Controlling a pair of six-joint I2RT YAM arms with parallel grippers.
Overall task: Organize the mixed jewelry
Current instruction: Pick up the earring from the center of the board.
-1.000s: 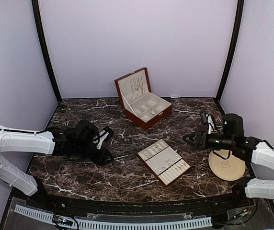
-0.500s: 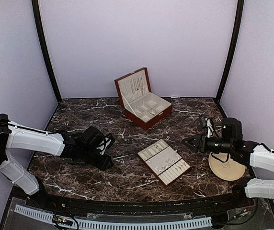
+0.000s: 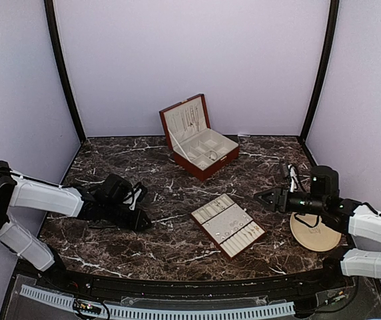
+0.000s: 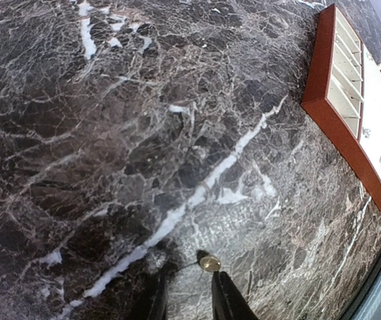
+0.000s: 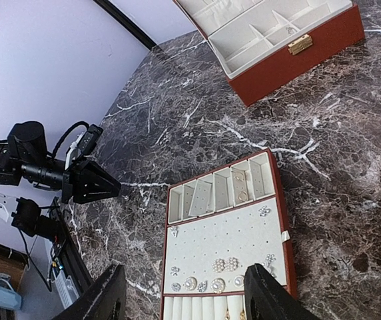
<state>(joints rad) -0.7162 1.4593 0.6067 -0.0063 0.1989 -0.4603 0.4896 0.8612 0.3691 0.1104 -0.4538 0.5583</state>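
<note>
Top external view gives you the room first: plain pale walls point(image 3: 190, 53) close in a dark marble table point(image 3: 110, 160) whose white veins can easily hide small metal. On it, the open wooden box point(image 3: 210, 167) stands at the back with chains hanging in its lid. The flat tray point(image 3: 212, 238) lies in the middle with earrings set in its cream lining, and the round plate point(image 3: 324, 240) sits at the right under your right arm. Your right gripper point(image 3: 260, 197) points toward the tray, jaws wide apart and empty. Your left gripper point(image 3: 142, 220) lies low at the left, well apart from the tray, jaws slightly parted with nothing between them. Most of the jewelry point(image 5: 224, 265) is already housed, but one small gold-coloured stud point(image 4: 209, 264) on a thin wire lies loose on the marble just ahead of the left fingertips. By the look of it, you are at the pick of that stud. Ease forward, straddle it, close gently against the stone, then carry it to the tray.
</note>
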